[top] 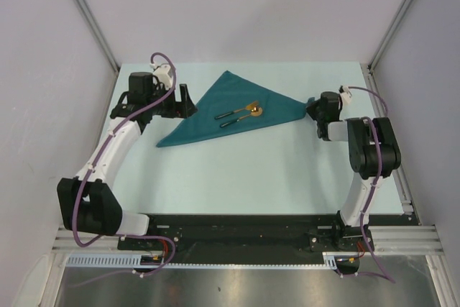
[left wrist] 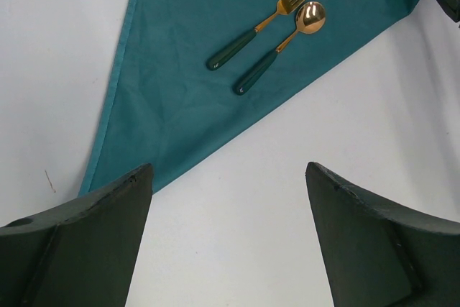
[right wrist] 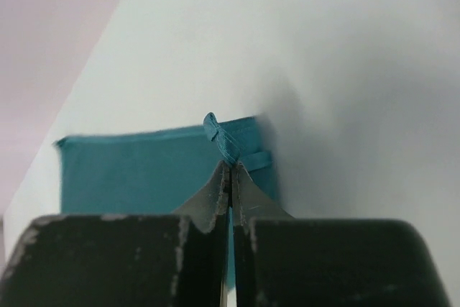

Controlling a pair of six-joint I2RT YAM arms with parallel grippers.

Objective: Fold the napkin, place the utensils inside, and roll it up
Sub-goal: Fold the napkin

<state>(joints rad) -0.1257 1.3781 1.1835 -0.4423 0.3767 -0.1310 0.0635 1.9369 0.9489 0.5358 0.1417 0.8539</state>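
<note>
At centre-right of the top view | my right pincer (right wrist: 230, 169) is clenched on a napkin (top: 215, 109) tip | utensils (top: 241, 114) lie mid-cloth | my left pincer (left wrist: 230, 177) hangs released | I should lift low so nothing slides.

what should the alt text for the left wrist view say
A teal napkin folded into a triangle lies flat on a white table, with a gold-headed, dark-handled fork and spoon side by side on it. The left gripper stands wide open at the bottom, holding nothing.
</note>
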